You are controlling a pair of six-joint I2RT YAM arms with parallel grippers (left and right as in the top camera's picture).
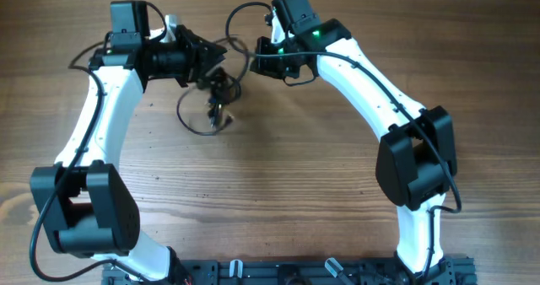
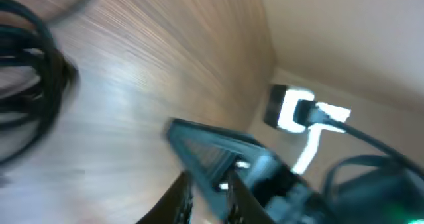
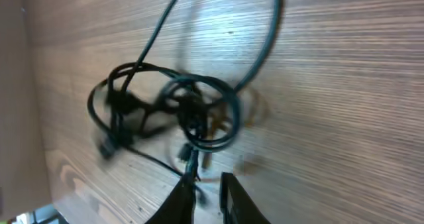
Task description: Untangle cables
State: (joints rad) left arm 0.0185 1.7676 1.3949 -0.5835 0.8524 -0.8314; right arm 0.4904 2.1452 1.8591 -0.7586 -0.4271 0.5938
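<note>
Cables (image 3: 189, 108) knot toward the table's (image 1: 278, 167) far side, open wood nearside, and we see left gripper (image 2: 209, 182) and right gripper (image 3: 207, 179) narrowed, perhaps pinching strands.

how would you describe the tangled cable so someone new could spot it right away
On the brown wooden table, look at the far side, between the white left arm and the white right arm. There sits a small knotted bunch of thin black cables with loose loops, thinner than the wires fixed along the arms.
</note>
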